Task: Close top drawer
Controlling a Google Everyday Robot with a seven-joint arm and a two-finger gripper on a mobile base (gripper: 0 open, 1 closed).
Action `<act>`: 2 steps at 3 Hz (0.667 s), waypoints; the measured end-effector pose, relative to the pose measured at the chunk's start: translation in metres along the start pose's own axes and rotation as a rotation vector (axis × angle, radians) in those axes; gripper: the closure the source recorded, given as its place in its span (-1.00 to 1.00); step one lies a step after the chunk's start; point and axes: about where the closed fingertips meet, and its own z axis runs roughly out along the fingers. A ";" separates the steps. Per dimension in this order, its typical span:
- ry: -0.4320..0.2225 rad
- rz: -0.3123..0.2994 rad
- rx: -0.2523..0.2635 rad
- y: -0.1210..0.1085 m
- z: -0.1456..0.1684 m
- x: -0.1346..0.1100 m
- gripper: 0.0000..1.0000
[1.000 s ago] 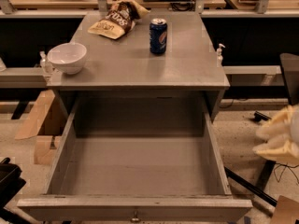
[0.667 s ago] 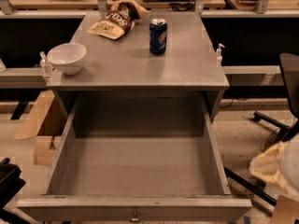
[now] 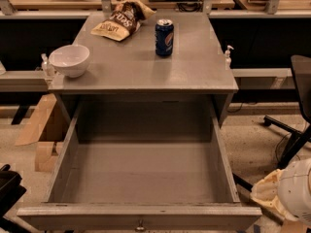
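We see the top drawer (image 3: pixel 141 178) pulled far out toward the near side, under the grey table (image 3: pixel 146 69). Its bare grey floor and both side walls are in view. The flat front panel lies along the near edge of the scene, and its small round knob (image 3: pixel 140 225) sits at the centre.

The claw (image 3: pixel 273 197) is low at the near right, beside the right front corner of the drawer but apart from it. It shows as a white rounded part with pale beige material on its left side. The claw is closed.

On the table, a white bowl (image 3: pixel 70 59) stands at the near left corner. A blue soda can (image 3: pixel 164 31) stands upright toward the far side, and a chips bag (image 3: pixel 119 22) lies to the left of it. A dark office chair (image 3: pixel 299 106) is at the right, and cardboard pieces (image 3: pixel 41 130) are on the floor at the left.
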 end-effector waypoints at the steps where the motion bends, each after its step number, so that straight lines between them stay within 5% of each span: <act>1: -0.020 0.007 -0.039 0.018 0.019 0.001 1.00; 2: -0.078 0.043 -0.115 0.055 0.057 0.011 1.00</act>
